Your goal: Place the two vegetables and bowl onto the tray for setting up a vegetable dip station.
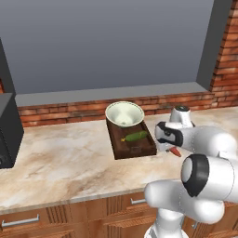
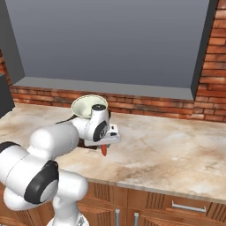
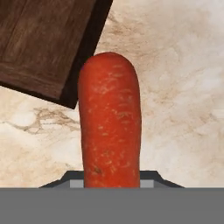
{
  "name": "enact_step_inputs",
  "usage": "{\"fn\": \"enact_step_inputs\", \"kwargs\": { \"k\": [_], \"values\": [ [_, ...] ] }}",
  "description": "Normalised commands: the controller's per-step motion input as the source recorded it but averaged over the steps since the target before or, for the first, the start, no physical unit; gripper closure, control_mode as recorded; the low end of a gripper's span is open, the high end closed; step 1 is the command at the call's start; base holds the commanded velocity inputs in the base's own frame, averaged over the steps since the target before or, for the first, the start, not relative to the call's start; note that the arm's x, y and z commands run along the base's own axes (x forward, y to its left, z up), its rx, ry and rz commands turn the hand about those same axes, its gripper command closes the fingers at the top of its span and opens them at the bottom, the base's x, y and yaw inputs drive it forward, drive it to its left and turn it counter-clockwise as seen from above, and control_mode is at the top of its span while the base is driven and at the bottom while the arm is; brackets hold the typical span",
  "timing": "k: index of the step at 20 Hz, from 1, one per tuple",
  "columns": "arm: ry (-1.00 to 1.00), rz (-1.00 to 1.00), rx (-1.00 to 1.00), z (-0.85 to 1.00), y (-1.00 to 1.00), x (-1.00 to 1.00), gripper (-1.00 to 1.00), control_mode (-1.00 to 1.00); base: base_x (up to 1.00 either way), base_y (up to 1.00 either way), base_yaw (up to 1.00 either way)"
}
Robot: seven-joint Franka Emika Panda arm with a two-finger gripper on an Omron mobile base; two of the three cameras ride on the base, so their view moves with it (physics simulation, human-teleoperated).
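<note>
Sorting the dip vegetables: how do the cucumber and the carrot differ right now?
The cucumber is dark green; the carrot is orange-red. The cucumber lies on the tray before the bowl; the carrot is gripped in the hand, beside the tray's corner. Both are short and small.

arm folded low, end effector (image 1: 173, 149) pointing down, closed on something.

No legible text or markings
</note>
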Motion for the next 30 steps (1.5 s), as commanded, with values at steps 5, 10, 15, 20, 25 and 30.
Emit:
{"fn": "enact_step_inputs", "kwargs": {
  "k": [5,10,15,20,25,30],
  "values": [
    [0.0,0.26,0.01,0.36,0.02,0.25,1.0,-1.0,0.0,0.0,0.0],
    [0.0,0.34,0.0,0.18,0.11,0.36,1.0,-1.0,0.0,0.0,0.0],
    [0.0,0.36,0.0,0.03,0.3,0.35,1.0,-1.0,0.0,0.0,0.0],
    [0.0,0.39,-0.02,0.0,0.58,0.11,1.0,-1.0,0.0,0.0,0.0],
    [0.0,0.37,-0.02,0.0,0.57,0.37,1.0,-1.0,0.0,0.0,0.0],
    [0.0,0.39,-0.01,0.0,0.39,0.34,1.0,-1.0,0.0,0.0,0.0]
  ]
}}
